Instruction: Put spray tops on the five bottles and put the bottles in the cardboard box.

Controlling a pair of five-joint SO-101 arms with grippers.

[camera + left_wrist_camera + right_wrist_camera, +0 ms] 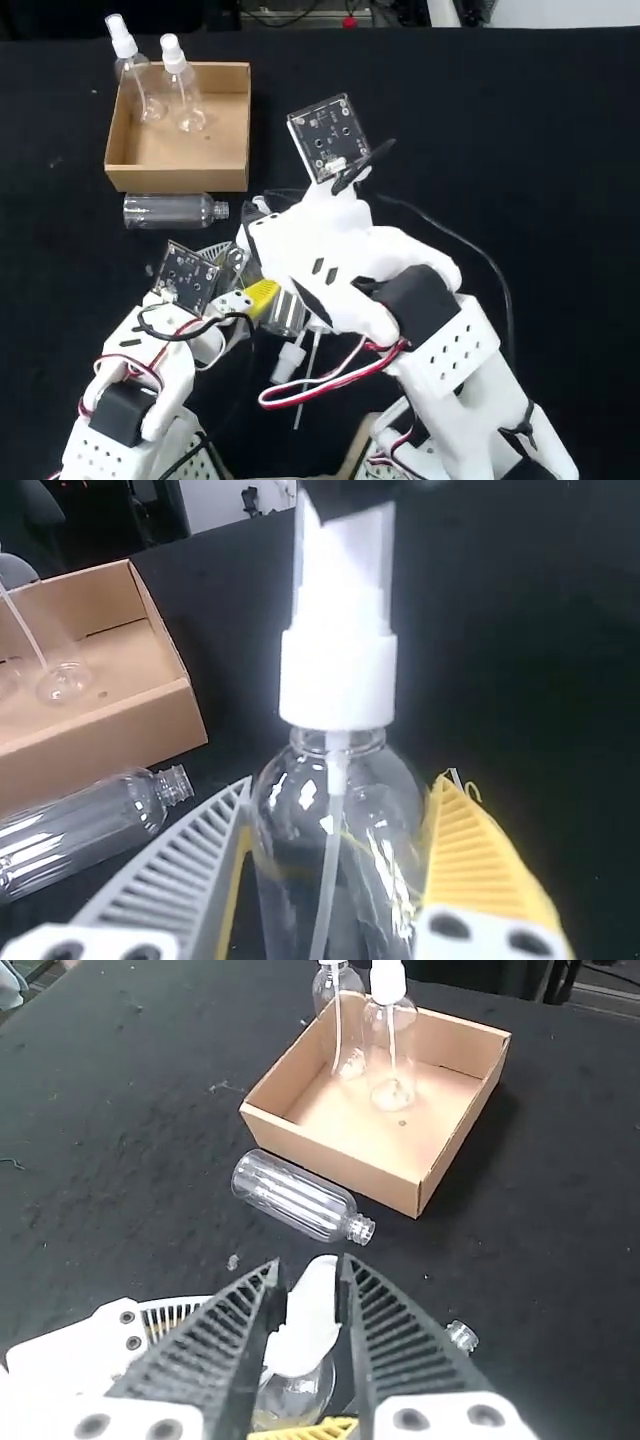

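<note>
Beneath the arms, the left gripper [345,785] clamps one bottle [330,825], mostly hidden from above; the right gripper [308,1265] pinches its spray top [305,1320]. At 11 o'clock, two capped bottles [183,88] stand in the cardboard box [175,177], with one bare bottle [170,210] just beside it.

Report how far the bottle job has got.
Done: two clear plastic bottles with white spray tops stand in the brown cardboard box. In hand: the left gripper holds a third clear bottle while the right gripper grips the white spray top on its neck. Left: boxing it, plus an uncapped clear bottle lying beside the box, and another uncapped bottle and two loose spray tops between the arms.
</note>
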